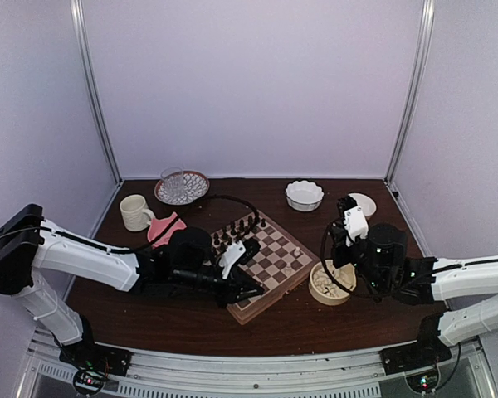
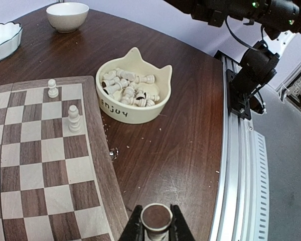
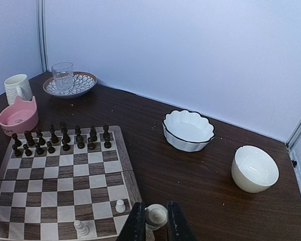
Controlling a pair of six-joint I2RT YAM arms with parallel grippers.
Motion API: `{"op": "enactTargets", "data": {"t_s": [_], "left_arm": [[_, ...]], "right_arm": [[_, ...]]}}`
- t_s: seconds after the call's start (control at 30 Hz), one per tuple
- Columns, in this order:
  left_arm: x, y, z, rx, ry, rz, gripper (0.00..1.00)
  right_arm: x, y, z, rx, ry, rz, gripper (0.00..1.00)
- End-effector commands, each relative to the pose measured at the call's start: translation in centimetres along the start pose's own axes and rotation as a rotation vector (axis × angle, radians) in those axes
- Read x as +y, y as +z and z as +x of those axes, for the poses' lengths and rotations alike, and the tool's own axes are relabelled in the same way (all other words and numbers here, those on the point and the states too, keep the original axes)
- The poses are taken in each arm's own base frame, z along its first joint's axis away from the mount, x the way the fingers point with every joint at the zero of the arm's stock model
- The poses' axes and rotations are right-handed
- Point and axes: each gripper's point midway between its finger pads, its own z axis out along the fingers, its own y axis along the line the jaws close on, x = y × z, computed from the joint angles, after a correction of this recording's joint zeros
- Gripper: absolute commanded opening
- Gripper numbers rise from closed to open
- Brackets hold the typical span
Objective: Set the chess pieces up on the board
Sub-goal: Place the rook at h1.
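The board (image 1: 274, 264) lies mid-table, with dark brown figures (image 3: 60, 138) lined up along its far-left rows. Two cream chess pieces stand near its right edge: a pawn (image 3: 120, 206) and a taller one (image 3: 81, 228). Several more cream pieces lie heaped in a cream cat-eared bowl (image 2: 133, 90) just right of the board. My left gripper (image 2: 156, 221) is shut on a cream piece, whose brown felt base faces the camera, above the table beside the board's rim (image 2: 98, 150). My right gripper (image 3: 155, 217) is shut on another cream piece, off the board's right corner.
A pink cat bowl (image 3: 17, 115), a cream mug (image 3: 17, 88) and a glass on a patterned plate (image 3: 63, 76) stand at the back left. A scalloped white bowl (image 3: 188, 130) and a plain white bowl (image 3: 254, 168) stand at the back right. The metal rail (image 2: 241, 165) runs along the table's near edge.
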Motion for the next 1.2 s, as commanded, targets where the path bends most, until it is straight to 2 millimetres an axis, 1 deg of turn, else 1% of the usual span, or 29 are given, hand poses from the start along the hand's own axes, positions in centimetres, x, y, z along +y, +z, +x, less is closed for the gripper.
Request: {"op": "enactTargets", "data": {"t_s": [0.0,0.2,0.43,0.53,0.63,0.67,0.77,0.93,1.17], "left_arm": [[-0.3,-1.0,-2.0,-0.067,0.035,-0.012,0.00],[0.3,-1.8,-2.2,-0.084,0.025,-0.061,0.00],[0.9,-2.1,-2.1,-0.086,-0.003,-0.098,0.00],[1.6,-2.0,-2.0,-0.080,0.004,-0.137,0.00],[1.9,-1.9,-2.0,-0.079,0.012,-0.151,0.00],[1.9,-1.9,-2.0,-0.079,0.015,-0.153,0.00],[2.1,-2.2,-2.1,-0.082,0.022,-0.171,0.00],[2.4,-2.6,-2.2,-0.081,0.024,-0.194,0.00],[2.4,-2.2,-1.8,-0.065,0.009,-0.188,0.00]], "right_arm": [[-0.7,0.4,0.4,0.015,0.039,0.037,0.00],[-0.5,0.5,0.7,0.024,0.049,0.034,0.00],[-0.3,0.1,0.6,0.029,0.096,0.005,0.00],[-0.3,0.0,0.7,0.058,0.133,0.005,0.00],[0.0,0.3,1.6,0.106,0.135,0.007,0.00],[0.2,0.4,2.2,0.132,0.127,-0.002,0.00],[1.2,0.3,2.9,0.154,0.102,-0.056,0.00],[0.8,0.2,3.3,0.158,0.090,-0.043,0.00],[3.4,1.6,4.5,0.215,0.072,-0.122,0.00]]}}
